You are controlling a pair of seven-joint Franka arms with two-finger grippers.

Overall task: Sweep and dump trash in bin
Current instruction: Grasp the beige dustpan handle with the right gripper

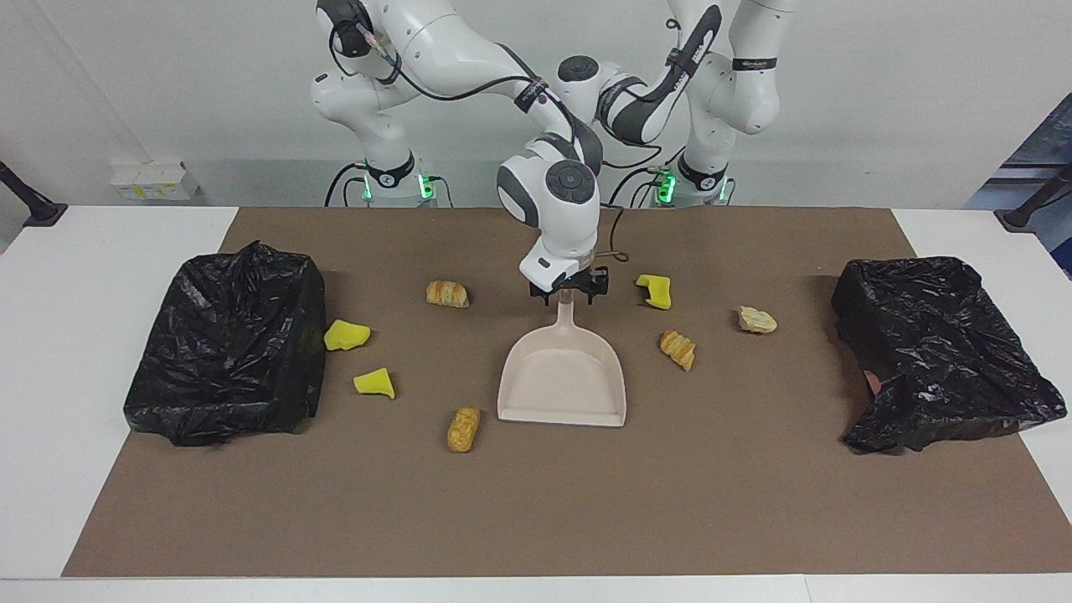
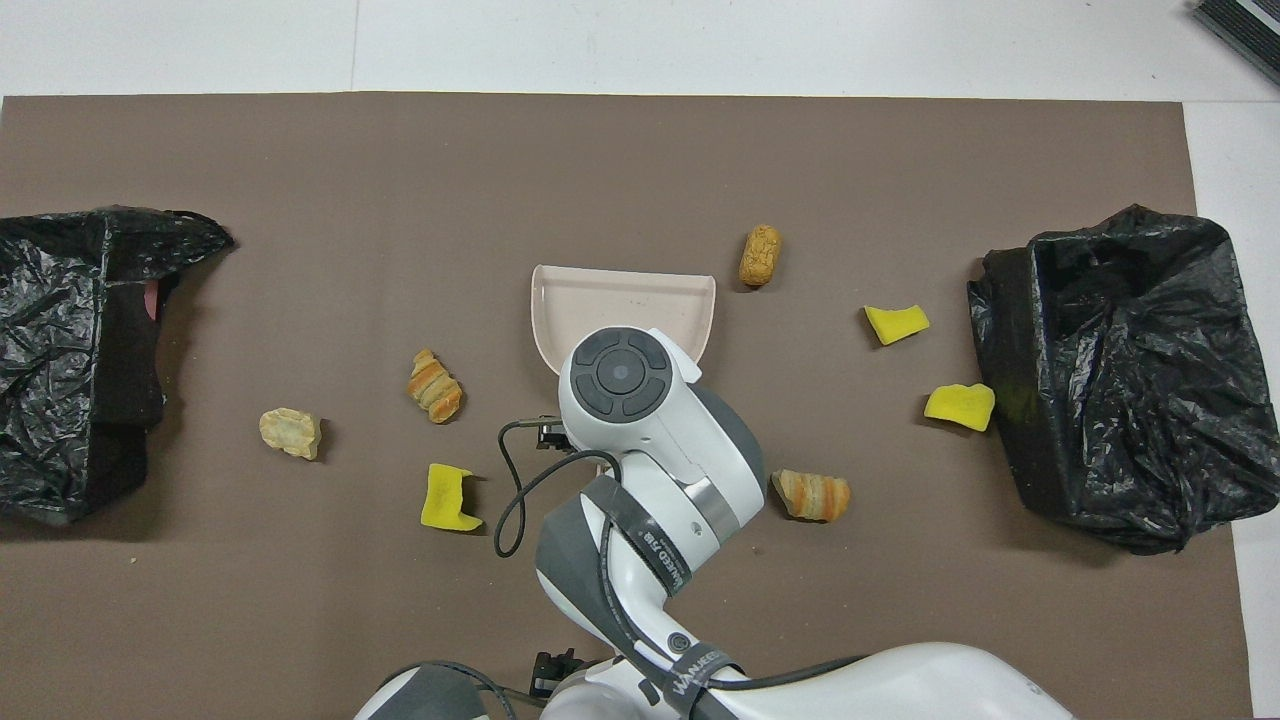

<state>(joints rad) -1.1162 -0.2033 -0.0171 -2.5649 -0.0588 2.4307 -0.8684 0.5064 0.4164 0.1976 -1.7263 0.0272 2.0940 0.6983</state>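
The beige dustpan (image 1: 563, 377) lies flat mid-mat, its handle pointing toward the robots. My right gripper (image 1: 569, 291) is down at the handle's end, set around it; whether it grips does not show. From above, the right wrist covers the handle, and only the pan (image 2: 620, 300) shows. Several trash pieces lie around: bread lumps (image 1: 447, 293) (image 1: 463, 429) (image 1: 677, 349), yellow sponge chunks (image 1: 346, 335) (image 1: 374, 383) (image 1: 655, 291) and a pale lump (image 1: 757, 319). My left arm reaches in behind the right arm; only a black bit of the left gripper (image 2: 550, 665) shows.
Two bins lined with black bags stand on the brown mat, one at the right arm's end (image 1: 226, 343) and one at the left arm's end (image 1: 938, 352). The brush is hidden. White table (image 1: 75, 352) borders the mat.
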